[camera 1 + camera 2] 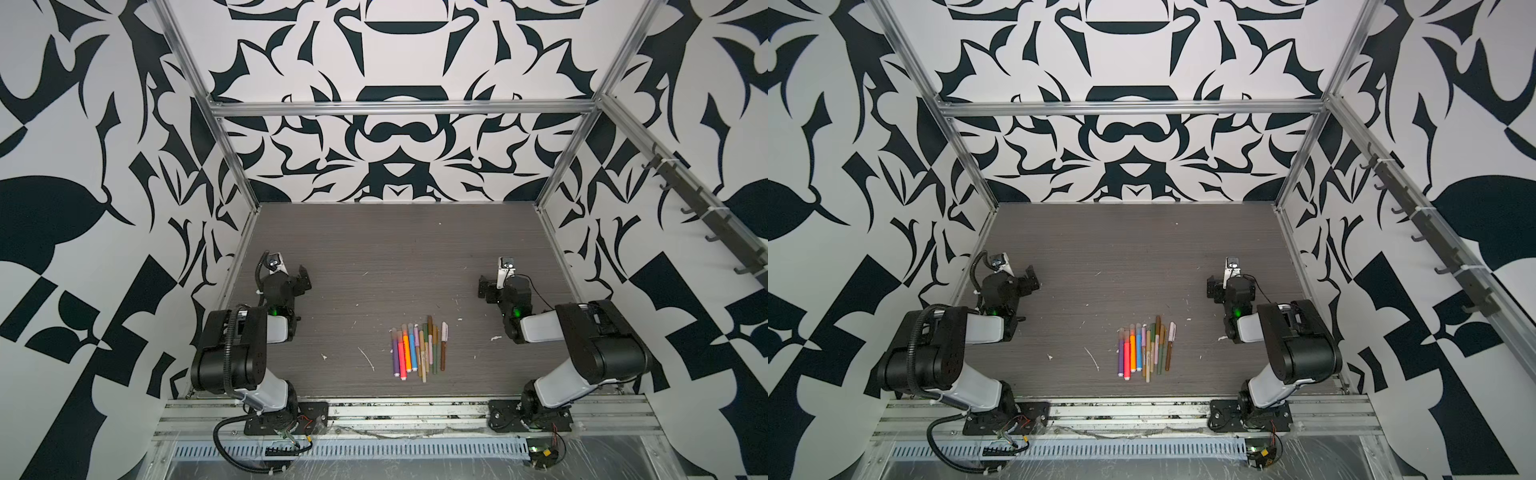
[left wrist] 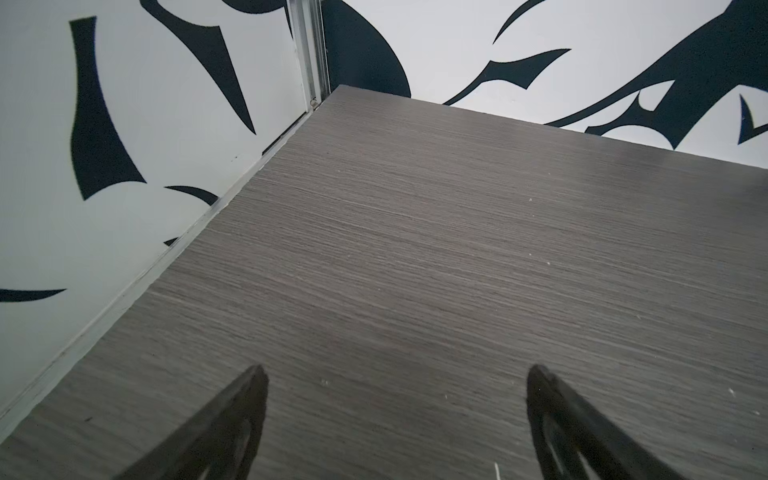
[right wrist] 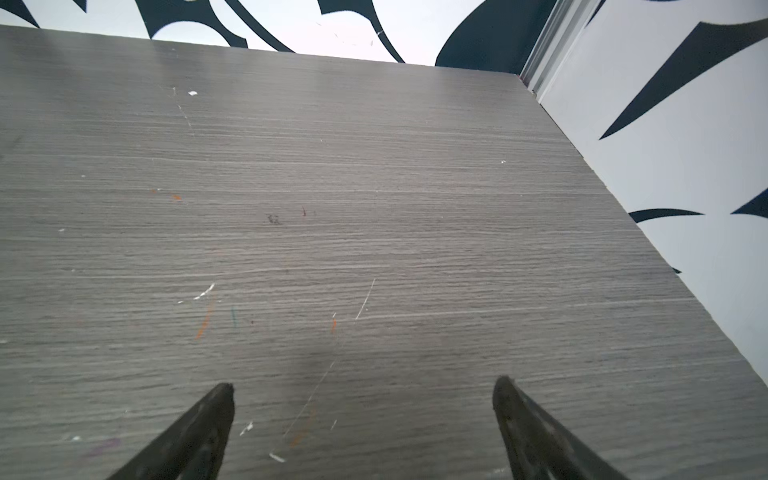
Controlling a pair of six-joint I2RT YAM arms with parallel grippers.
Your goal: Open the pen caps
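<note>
Grey woodgrain table [image 1: 374,257], slim pens [image 1: 412,349] bunched, left hand [image 2: 397,370] spread, right hand [image 3: 363,383] spread

Bright, even light cast soft shadows on the table [image 1: 374,257]; both top views bowed at their edges, wrist views slightly soft.

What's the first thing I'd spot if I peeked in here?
Probably the swirly black-and-white walls all around. Next, the row of colourful pens lying side by side near the front middle of the grey table. The left gripper and right gripper wait open and empty, further back on either side.
</note>
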